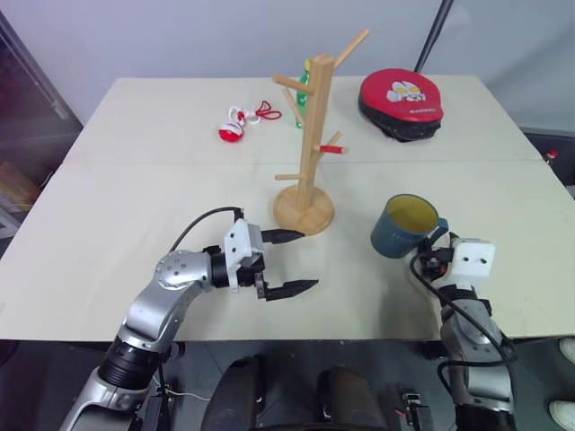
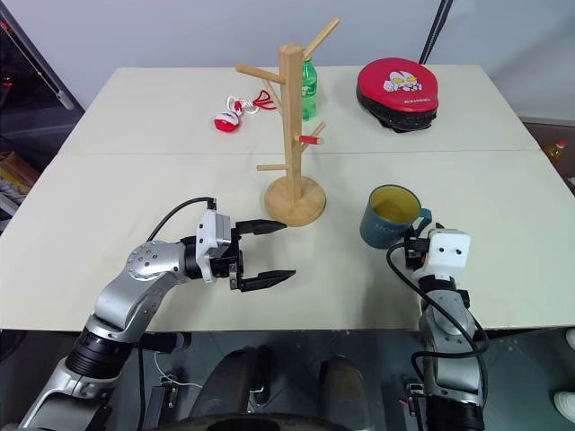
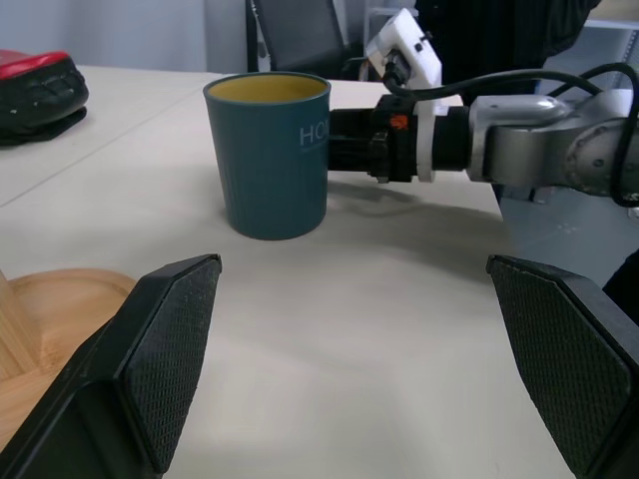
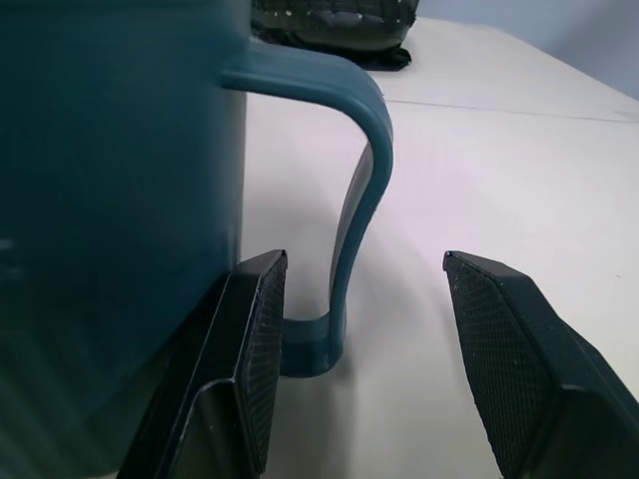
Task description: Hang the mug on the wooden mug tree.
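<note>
Spanning the scene, the counter [image 1: 135, 180] carries the wooden mug tree [image 1: 310, 135] at its middle and the mug [image 1: 406, 224] upright near the right front edge. Right gripper [image 4: 359, 329], jaws spread, brackets the handle; closing squarely on the loop should keep the mug level. Left gripper [image 1: 292, 262] hovers, jaws spread, empty.

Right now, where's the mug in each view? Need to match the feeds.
Left eye view: mug, right of centre, standing on the table in front of the right gripper.
Right eye view: mug, right of centre, same spot.
Left wrist view: mug, upright, upper middle.
Right wrist view: mug close up, its handle between the open fingers.
Shared landmark: the red and black pad, behind the mug.
</note>
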Controlling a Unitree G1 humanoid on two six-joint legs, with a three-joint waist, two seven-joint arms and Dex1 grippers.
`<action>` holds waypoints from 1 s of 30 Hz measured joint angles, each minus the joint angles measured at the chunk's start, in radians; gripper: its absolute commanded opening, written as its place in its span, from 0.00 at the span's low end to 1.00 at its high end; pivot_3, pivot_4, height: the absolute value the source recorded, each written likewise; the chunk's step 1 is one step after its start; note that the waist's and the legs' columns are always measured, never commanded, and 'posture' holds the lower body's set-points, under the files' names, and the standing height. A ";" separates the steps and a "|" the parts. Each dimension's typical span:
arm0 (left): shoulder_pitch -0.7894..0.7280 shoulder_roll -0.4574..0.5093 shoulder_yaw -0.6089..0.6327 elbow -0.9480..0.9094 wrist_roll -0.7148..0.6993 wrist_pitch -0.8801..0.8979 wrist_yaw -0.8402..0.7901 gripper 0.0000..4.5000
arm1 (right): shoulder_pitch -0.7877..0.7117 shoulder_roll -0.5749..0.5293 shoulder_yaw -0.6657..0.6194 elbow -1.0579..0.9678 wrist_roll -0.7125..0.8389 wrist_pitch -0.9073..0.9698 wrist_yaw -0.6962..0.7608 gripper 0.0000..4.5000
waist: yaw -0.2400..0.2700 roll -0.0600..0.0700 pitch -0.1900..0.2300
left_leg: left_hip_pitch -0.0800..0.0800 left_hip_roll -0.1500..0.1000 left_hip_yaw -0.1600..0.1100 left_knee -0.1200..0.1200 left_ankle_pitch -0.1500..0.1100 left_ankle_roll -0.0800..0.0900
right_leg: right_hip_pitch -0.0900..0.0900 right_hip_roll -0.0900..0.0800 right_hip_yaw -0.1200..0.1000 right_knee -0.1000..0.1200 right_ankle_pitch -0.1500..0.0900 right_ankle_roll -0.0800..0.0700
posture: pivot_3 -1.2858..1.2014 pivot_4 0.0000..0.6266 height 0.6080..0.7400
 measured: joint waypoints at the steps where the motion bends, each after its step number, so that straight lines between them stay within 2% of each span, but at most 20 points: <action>1: 0.000 0.000 0.000 0.000 0.000 0.000 0.001 1.00 | -0.003 -0.004 0.000 0.009 0.004 0.000 0.004 0.57 | 0.000 0.000 0.000 | 0.000 0.000 0.000 0.000 0.000 0.000 | 0.000 0.000 0.000 0.000 0.000 0.000 | 0.52 0.24 1.00; 4: 0.000 0.000 0.000 0.000 0.000 0.000 0.005 1.00 | -0.008 -0.005 -0.001 0.019 0.017 0.000 0.021 0.37 | -0.001 0.000 0.000 | 0.000 0.000 0.000 0.000 0.000 0.000 | 0.000 0.000 0.000 0.000 0.000 0.000 | 0.52 0.24 1.00; 7: 0.005 0.000 0.000 0.000 0.000 0.000 0.013 1.00 | -0.012 -0.005 0.000 0.026 0.033 -0.001 0.038 0.02 | 0.000 0.000 0.000 | 0.000 0.000 0.000 0.000 0.000 0.000 | 0.000 0.000 0.000 0.000 0.000 0.000 | 0.52 0.24 1.00; 14: 0.016 0.000 0.001 0.000 0.000 -0.004 0.019 1.00 | 0.012 -0.019 0.010 0.002 0.032 -0.005 0.064 0.00 | 0.001 0.000 0.000 | 0.000 0.000 0.000 0.000 0.000 0.000 | 0.000 0.000 0.000 0.000 0.000 0.000 | 0.52 0.24 1.00; 16: 0.017 0.000 0.005 0.001 0.000 -0.013 0.023 1.00 | 0.046 -0.081 0.039 -0.051 -0.009 -0.005 0.095 0.00 | 0.001 0.001 0.001 | 0.000 0.000 0.001 0.000 0.000 0.000 | 0.000 0.000 0.000 0.000 0.000 0.000 | 0.52 0.24 1.00; 20: 0.012 0.007 0.044 0.049 0.001 -0.034 0.027 1.00 | 0.085 -0.280 0.119 -0.243 -0.123 -0.011 0.227 0.00 | -0.003 0.001 0.001 | 0.000 0.001 0.001 0.000 0.000 0.000 | -0.001 0.002 0.000 0.000 0.000 0.000 | 0.52 0.24 1.00; 22: 0.008 0.012 0.056 0.076 0.001 -0.044 0.024 1.00 | 0.071 -0.323 0.140 -0.329 -0.134 -0.001 0.274 0.00 | -0.002 0.001 0.001 | 0.000 0.003 0.000 0.001 0.000 0.000 | 0.000 0.004 0.000 0.000 0.000 0.000 | 0.52 0.24 1.00; 24: -0.005 0.016 0.073 0.103 0.000 -0.048 0.019 1.00 | 0.019 -0.359 0.162 -0.389 -0.133 0.055 0.316 0.00 | -0.002 0.001 0.001 | 0.000 0.003 0.000 0.001 0.000 0.000 | -0.001 0.004 0.000 0.000 0.000 0.000 | 0.52 0.24 1.00; 30: -0.068 0.027 0.163 0.124 -0.056 -0.036 0.011 1.00 | -0.284 -0.447 0.197 -0.491 -0.117 0.306 0.403 0.00 | 0.004 -0.001 0.002 | 0.000 0.003 0.000 0.002 0.000 0.000 | 0.000 0.003 -0.001 0.000 0.000 0.000 | 0.52 0.24 1.00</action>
